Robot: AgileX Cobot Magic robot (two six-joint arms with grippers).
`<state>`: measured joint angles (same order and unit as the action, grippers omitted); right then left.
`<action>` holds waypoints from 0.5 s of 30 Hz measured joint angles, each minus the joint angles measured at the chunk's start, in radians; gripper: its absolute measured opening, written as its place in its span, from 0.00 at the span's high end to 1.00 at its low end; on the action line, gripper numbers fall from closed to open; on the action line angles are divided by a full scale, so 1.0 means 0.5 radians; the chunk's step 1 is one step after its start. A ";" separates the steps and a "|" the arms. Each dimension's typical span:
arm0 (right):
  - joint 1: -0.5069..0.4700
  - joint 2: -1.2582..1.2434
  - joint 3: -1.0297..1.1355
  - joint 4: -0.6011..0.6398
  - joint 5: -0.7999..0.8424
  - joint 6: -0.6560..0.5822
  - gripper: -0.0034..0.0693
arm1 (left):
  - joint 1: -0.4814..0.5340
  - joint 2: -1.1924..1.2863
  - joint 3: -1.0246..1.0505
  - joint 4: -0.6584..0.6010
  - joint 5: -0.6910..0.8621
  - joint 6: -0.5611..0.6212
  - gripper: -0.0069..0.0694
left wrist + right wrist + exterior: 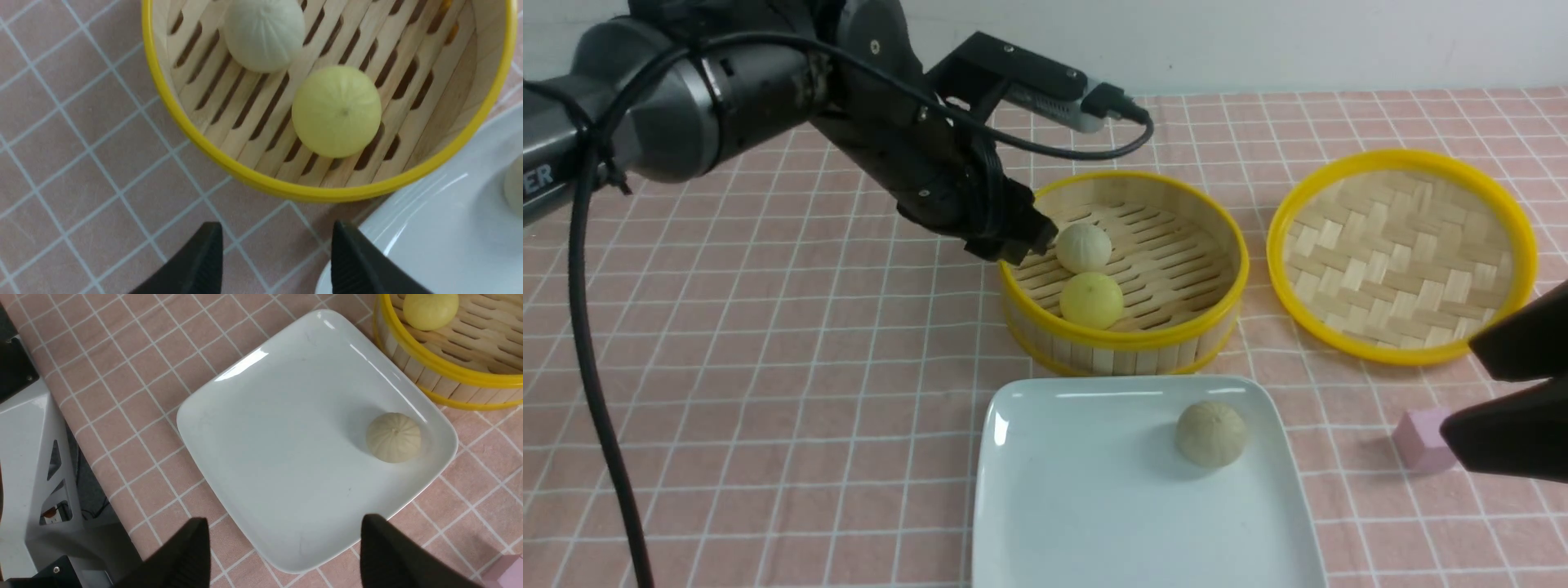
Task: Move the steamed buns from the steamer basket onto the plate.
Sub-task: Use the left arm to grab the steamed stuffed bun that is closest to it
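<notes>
buns [1083, 247] pleated, round | basket [1127, 338] slatted bamboo | plate [1078, 506] glossy white | left gripper [277, 241], right gripper [284, 526] apart

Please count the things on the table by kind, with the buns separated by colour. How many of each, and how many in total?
Pale buns: 2
Yellow bun: 1
Steamer basket: 1
Woven tray: 1
White plate: 1
Pink cube: 1
Total: 7

There are 3 steamed buns [1083, 247]: 2 pale buns [1083, 247] [1211, 434] and 1 yellow bun [1091, 300]. Also 1 steamer basket [1127, 351], 1 plate [1078, 506], 1 woven tray [1401, 253] and 1 pink cube [1421, 441].
</notes>
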<state>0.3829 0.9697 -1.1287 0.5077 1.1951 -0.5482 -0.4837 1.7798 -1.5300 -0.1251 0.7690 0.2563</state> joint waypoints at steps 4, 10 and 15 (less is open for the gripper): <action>0.000 0.000 0.000 0.000 0.000 0.000 0.29 | 0.000 0.007 -0.006 -0.091 -0.076 0.013 0.41; 0.000 0.000 0.000 0.000 0.000 0.000 0.29 | 0.000 0.132 -0.012 -0.215 -0.094 0.163 0.41; 0.000 0.000 0.000 0.000 0.000 0.000 0.29 | 0.000 0.266 -0.012 -0.357 -0.166 0.367 0.41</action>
<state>0.3829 0.9697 -1.1287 0.5077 1.1951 -0.5482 -0.4837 1.9130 -1.5360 -0.3034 0.6861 0.4400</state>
